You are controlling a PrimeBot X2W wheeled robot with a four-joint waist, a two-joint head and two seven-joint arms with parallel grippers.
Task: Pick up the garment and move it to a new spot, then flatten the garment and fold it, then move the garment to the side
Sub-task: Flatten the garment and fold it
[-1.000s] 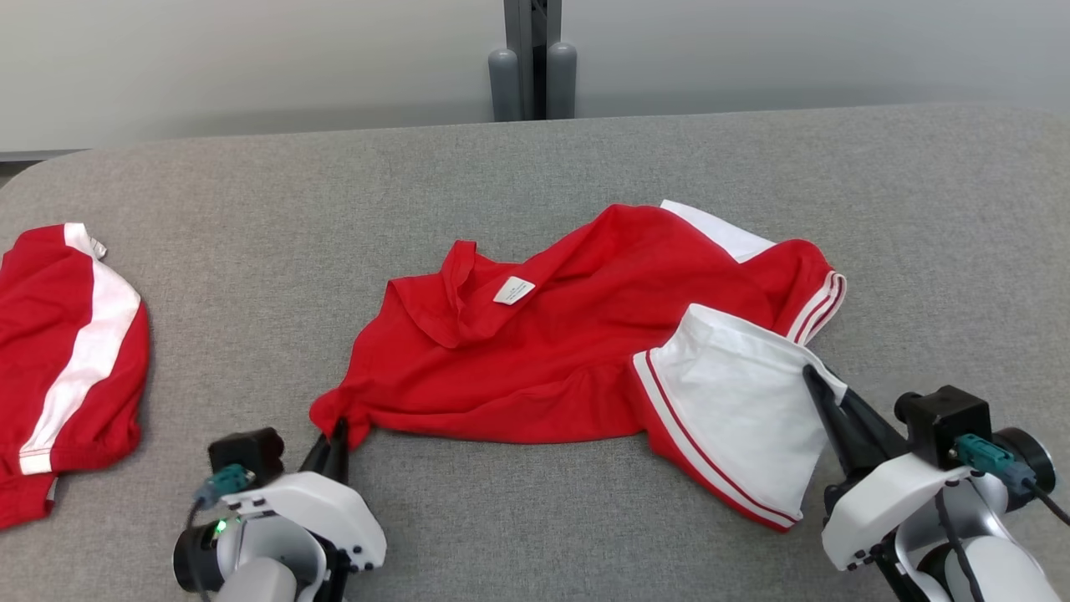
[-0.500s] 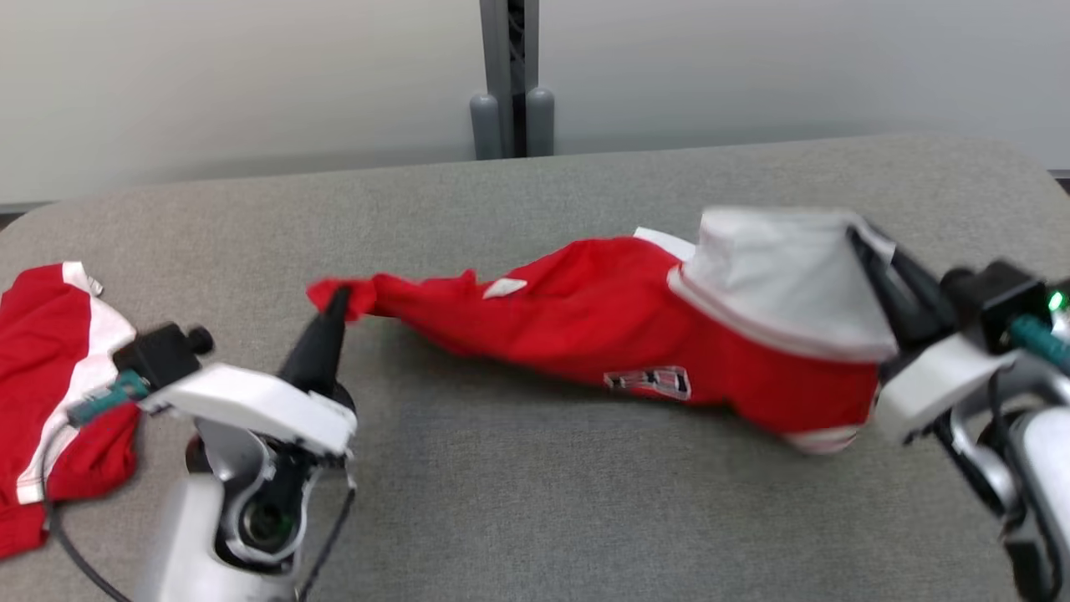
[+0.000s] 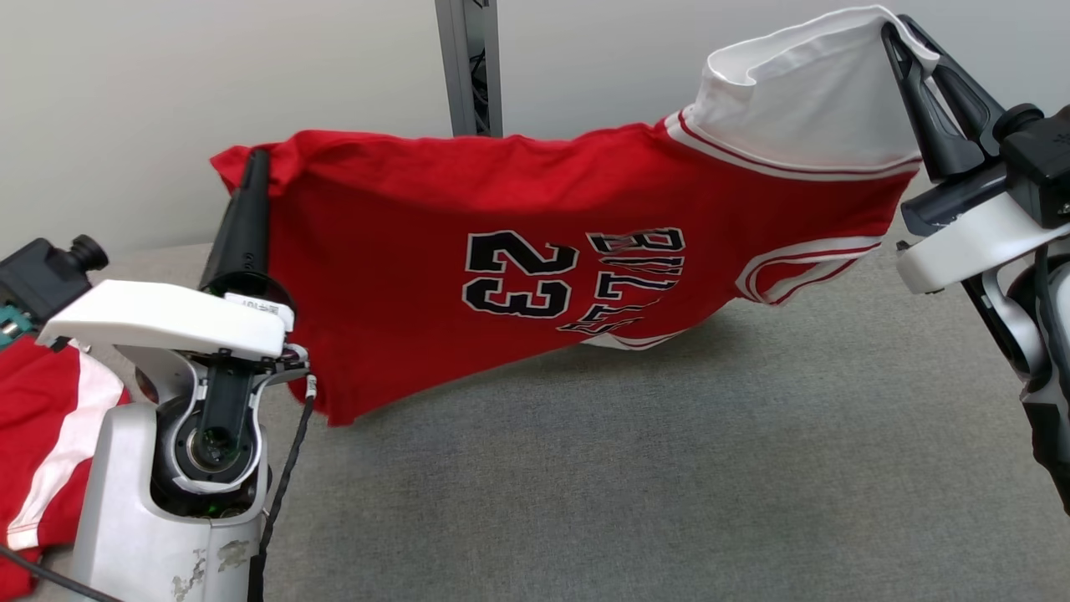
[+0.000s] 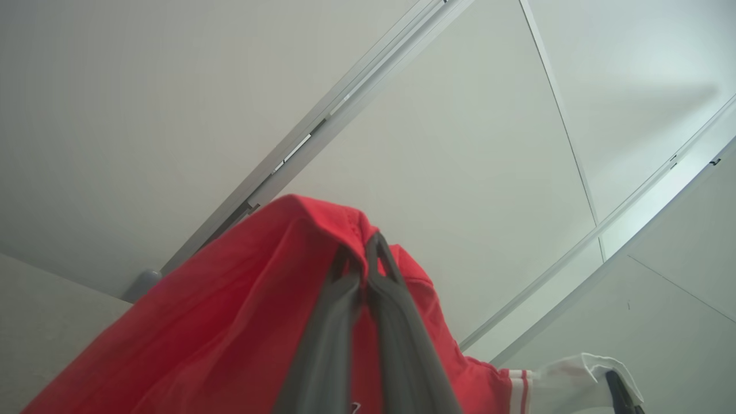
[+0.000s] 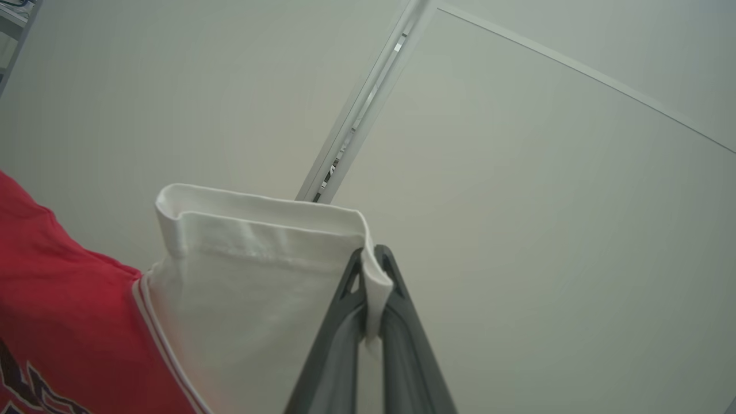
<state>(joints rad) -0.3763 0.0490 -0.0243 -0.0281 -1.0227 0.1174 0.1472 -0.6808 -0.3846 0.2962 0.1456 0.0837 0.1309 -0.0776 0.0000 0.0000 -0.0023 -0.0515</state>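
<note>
The garment (image 3: 401, 251) is a red jersey with a white sleeve and black "23" lettering. It hangs stretched in the air above the grey table (image 3: 635, 468), its lower edge near the surface. My left gripper (image 3: 256, 159) is shut on a red corner at the upper left; the left wrist view shows that gripper (image 4: 368, 244) pinching red cloth (image 4: 230, 322). At the upper right, my right gripper (image 3: 899, 29) is shut on the hem of the white sleeve (image 3: 802, 92). In the right wrist view that gripper (image 5: 371, 256) clamps the white sleeve edge (image 5: 253, 276).
A second red and white garment (image 3: 50, 418) lies at the table's left edge, partly behind my left arm. A grey post (image 3: 468, 67) stands against the pale wall behind the table.
Both grippers have risen, lifting the garment off the table and spreading it so its numbered side faces me. The head camera has also tilted up.
</note>
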